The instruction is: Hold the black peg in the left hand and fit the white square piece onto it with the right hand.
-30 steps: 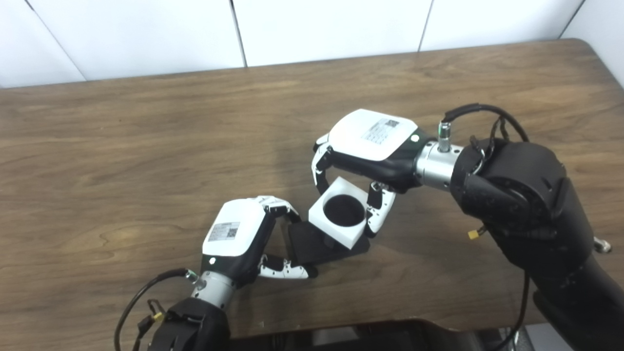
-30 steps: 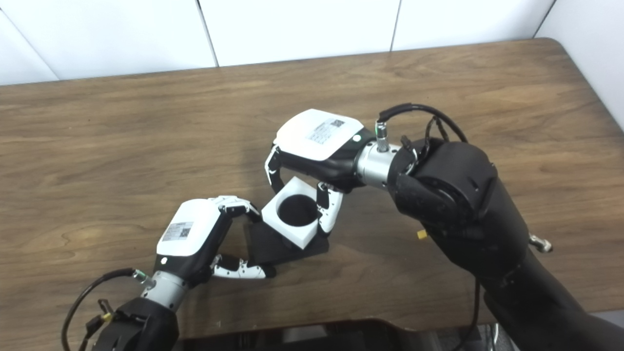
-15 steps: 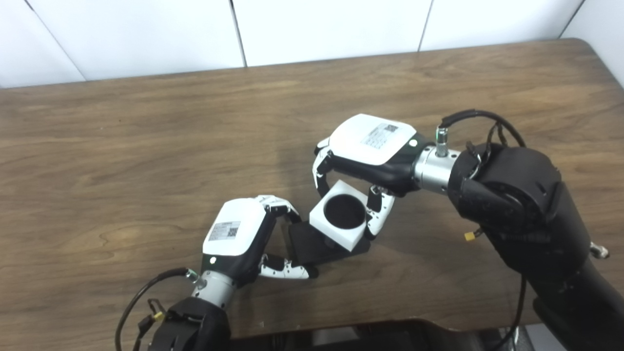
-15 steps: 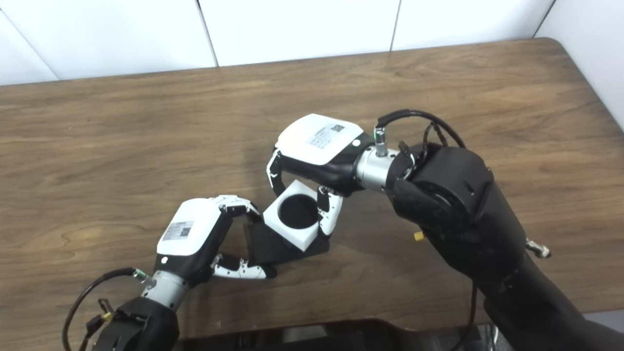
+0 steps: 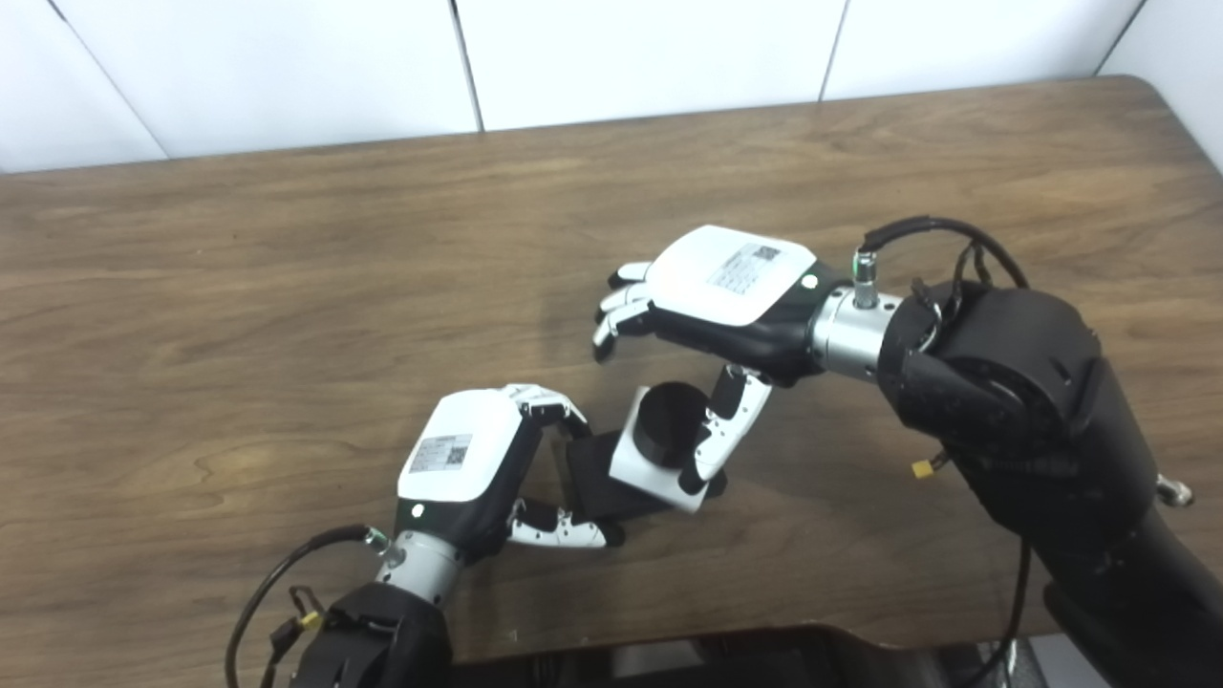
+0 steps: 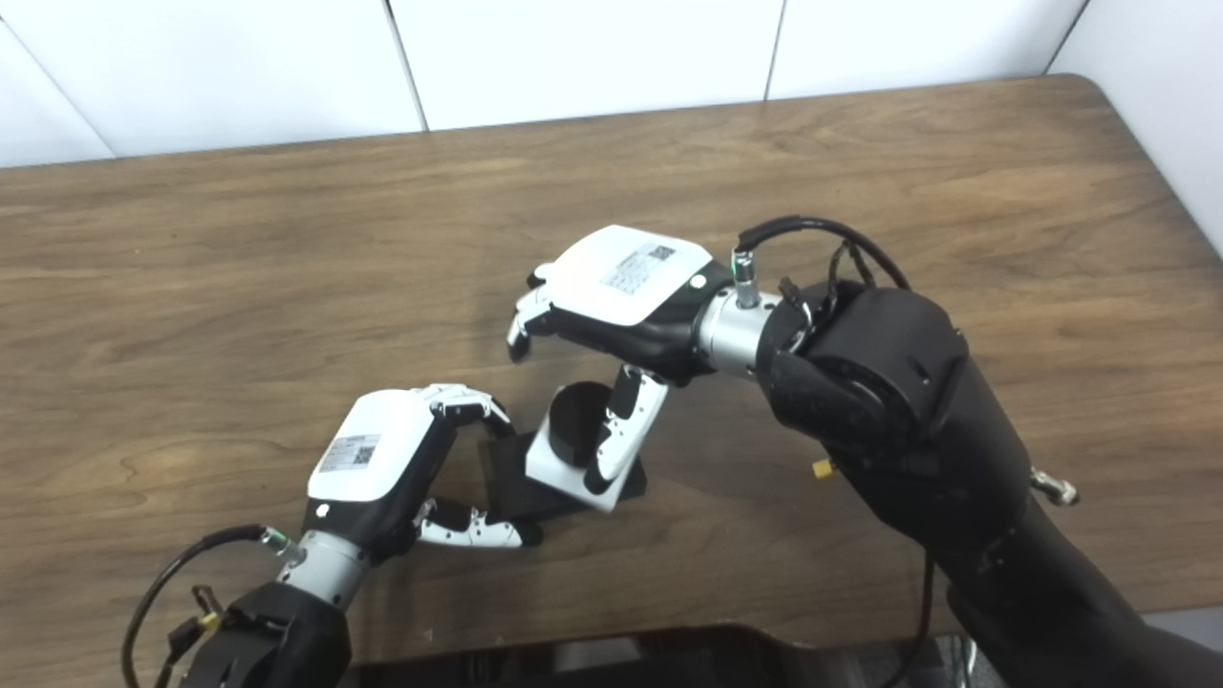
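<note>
Left eye view shows you the right hand (image 5: pixel 731 296) with its fingers (image 5: pixel 616 306) spread wide, lifted clear of the white square piece (image 5: pixel 650 459); only its thumb lies against the piece's right side. The white square piece sits tilted on the black peg (image 5: pixel 666 432), whose round top pokes up through its hole. Your left hand (image 5: pixel 468 463) has fingers closed on the peg's flat black base (image 5: pixel 597 473), thumb at the near edge. Everything rests near the front middle of the wooden surface (image 5: pixel 287 287).
</note>
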### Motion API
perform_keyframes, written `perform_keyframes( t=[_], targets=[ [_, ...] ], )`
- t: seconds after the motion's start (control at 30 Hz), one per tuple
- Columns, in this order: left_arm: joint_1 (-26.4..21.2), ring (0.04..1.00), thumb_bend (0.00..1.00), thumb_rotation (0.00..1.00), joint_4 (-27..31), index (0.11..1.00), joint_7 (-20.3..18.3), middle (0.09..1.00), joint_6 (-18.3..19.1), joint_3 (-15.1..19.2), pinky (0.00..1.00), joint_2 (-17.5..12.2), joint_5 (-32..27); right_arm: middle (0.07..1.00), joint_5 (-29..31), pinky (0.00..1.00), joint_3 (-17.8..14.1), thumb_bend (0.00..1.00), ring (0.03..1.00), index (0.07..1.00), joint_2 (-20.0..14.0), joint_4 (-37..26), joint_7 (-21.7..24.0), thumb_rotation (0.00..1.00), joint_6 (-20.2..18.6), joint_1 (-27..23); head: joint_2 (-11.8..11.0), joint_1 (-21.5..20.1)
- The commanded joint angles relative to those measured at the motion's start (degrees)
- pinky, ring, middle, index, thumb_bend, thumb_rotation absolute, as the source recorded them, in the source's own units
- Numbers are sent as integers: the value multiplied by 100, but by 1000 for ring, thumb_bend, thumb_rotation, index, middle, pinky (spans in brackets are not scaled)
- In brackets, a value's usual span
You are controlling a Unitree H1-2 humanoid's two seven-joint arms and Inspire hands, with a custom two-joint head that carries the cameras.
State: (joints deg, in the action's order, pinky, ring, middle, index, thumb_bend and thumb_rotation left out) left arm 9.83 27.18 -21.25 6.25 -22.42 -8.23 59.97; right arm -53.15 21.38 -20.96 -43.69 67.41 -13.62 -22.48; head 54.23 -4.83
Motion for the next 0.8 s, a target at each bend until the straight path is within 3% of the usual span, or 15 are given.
perform_keyframes(
  t=[0.0, 0.23, 0.53, 0.57, 0.6, 0.63, 0.77],
  targets=[
    [12, 801, 520, 46, 103, 485, -31, 736, -14, -20, 771, 20, -15, 918, -64, 935, -83, 1000, 974, 870, 17, -182, 295, 498, -123, -255, 1, -4],
    [9, 805, 520, 46, 98, 485, -45, 739, -10, -11, 768, 12, -31, 997, -145, 997, -135, 1000, 1000, 992, 11, -208, 186, 530, -49, -238, 0, -16],
    [3, 801, 522, 59, 134, 491, -87, 738, 21, -22, 784, 0, 208, 1000, -170, 1000, -181, 1000, 1000, 989, -3, -228, 216, 531, -59, -202, -12, 2],
    [3, 793, 585, 95, 142, 528, -76, 736, 12, -31, 788, -7, 318, 1000, -171, 1000, -184, 1000, 1000, 988, -3, -230, 226, 532, -68, -199, -14, -1],
    [8, 787, 737, 183, 143, 621, -54, 739, 1, -37, 789, -8, 416, 1000, -172, 1000, -186, 1000, 1000, 988, -1, -231, 228, 532, -73, -195, -16, 0],
    [18, 784, 800, 232, 135, 667, 6, 744, -17, -40, 788, 0, 498, 1000, -177, 1000, -192, 1000, 1000, 988, 8, -231, 230, 531, -89, -189, -19, 1],
    [82, 780, 940, 432, 75, 804, 330, 780, -60, -21, 779, 86, 718, 1000, -176, 1000, -210, 1000, 1000, 987, 30, -225, 217, 524, -112, -172, -27, -7]
  ],
)
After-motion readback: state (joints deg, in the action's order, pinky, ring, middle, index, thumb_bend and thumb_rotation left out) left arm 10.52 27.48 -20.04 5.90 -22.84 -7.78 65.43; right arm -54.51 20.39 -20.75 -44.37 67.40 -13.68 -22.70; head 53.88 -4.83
